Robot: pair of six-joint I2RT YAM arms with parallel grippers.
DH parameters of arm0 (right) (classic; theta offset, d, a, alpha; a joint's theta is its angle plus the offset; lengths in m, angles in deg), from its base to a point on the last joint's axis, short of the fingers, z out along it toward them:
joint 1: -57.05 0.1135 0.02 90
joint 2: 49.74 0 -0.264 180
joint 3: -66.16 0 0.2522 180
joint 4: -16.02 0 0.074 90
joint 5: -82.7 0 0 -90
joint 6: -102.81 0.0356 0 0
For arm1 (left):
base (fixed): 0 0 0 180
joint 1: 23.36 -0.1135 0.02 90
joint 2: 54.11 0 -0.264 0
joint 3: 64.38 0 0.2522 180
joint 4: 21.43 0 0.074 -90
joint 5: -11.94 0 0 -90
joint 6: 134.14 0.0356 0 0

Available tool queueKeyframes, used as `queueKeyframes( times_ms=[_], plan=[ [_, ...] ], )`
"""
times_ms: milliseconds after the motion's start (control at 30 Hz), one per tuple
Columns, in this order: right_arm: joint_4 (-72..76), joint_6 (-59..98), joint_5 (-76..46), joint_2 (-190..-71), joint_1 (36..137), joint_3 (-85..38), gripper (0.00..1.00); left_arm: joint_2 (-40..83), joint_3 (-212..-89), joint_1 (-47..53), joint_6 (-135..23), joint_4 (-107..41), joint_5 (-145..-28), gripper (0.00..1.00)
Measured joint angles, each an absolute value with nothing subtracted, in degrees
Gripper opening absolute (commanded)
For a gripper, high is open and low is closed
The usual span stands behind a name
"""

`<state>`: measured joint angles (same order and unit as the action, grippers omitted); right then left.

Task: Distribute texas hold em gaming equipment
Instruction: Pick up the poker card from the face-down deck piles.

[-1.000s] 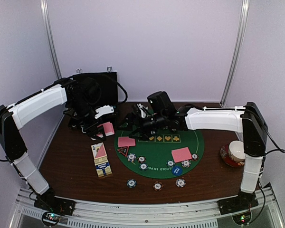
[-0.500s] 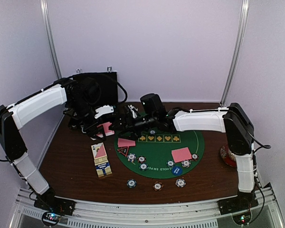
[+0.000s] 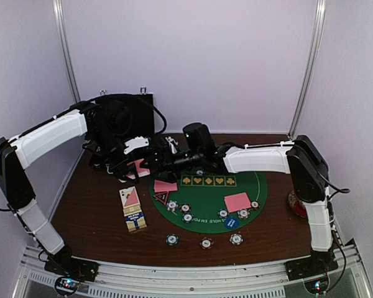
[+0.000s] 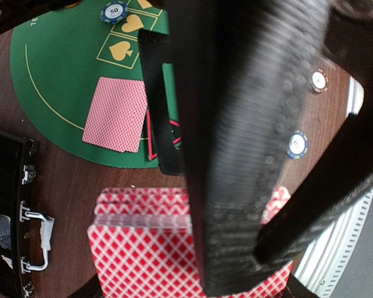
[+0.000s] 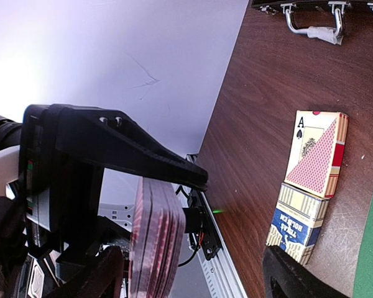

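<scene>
Below pale walls (image 3: pixel 224 62), 3 chips (image 3: pixel 206 243) lie on the brown table (image 3: pixel 93 211).

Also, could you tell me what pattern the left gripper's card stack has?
The card stack has a red-and-white diamond lattice, clearest in the left wrist view.

Top cam: high up at 6 o'clock edge, whole table (image 3: pixel 90 208) in shot. Left wrist: right on top of card deck (image 4: pixel 143 267), mat (image 4: pixel 62 74) at 12. Right wrist: same deck, edge-on.

Spade "A" on card box (image 5: pixel 308 186), suit signs on mat (image 4: pixel 56 81)
</scene>
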<state>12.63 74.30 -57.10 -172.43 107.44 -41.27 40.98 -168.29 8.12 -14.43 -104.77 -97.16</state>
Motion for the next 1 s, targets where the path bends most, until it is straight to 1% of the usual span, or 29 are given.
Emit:
queueKeyframes(
  times_ms=[333,400,467,633,833,1000],
  plan=[
    [14.7,76.7,-59.9,-178.8,108.2,-48.2,0.8,41.0,-168.7,8.1,-14.5,-104.9,-97.2,0.1],
    [14.8,77.3,-60.1,-180.0,108.2,-49.9,0.77,41.0,-168.8,8.1,-14.5,-105.1,-97.2,0.1],
    [14.7,77.6,-60.1,-180.8,108.4,-51.1,0.73,41.0,-168.8,8.1,-14.5,-105.3,-97.2,0.1],
    [14.5,77.9,-60.0,-181.2,108.0,-51.5,0.66,41.0,-168.8,8.1,-14.5,-105.5,-97.1,0.1],
    [12.0,74.9,-59.3,-179.6,107.3,-50.3,0.62,41.0,-168.8,8.2,-14.5,-105.7,-96.5,0.1],
    [9.8,72.6,-58.8,-176.2,106.1,-47.3,0.56,41.0,-168.8,8.2,-14.4,-105.9,-96.2,0.09]
  ],
)
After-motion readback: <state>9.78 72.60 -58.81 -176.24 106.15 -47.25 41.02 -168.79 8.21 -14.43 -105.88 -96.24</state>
